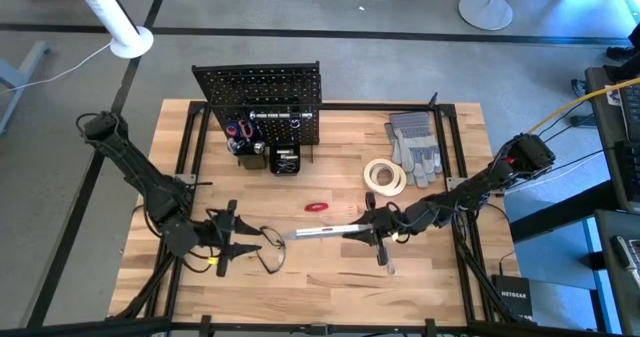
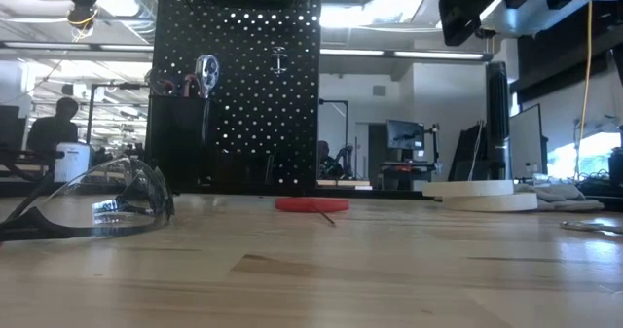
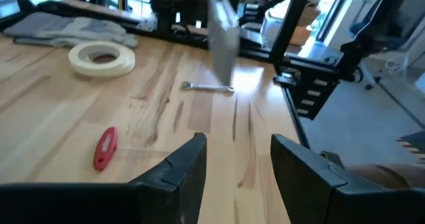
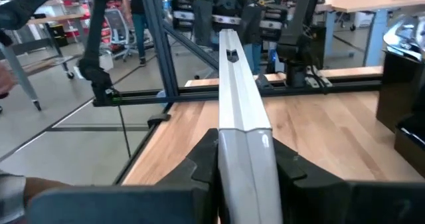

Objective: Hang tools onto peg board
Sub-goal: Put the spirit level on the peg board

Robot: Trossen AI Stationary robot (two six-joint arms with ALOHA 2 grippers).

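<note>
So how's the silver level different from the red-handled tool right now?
The silver level is long and pale, clamped in the right claw and lifted off the table; the red-handled tool is short and lies loose on the wood, with nothing touching it. In the right wrist view the level sticks straight out from the claw, while the red-handled tool lies flat in the left wrist view. Neither is on the peg board yet.

Left end effector (image 3: 236, 167) gapes over wood beside safety glasses.

Cameras as I see them: high view straight down; low view level at tabletop, facing the peg board (image 2: 237, 80); both share it.
</note>
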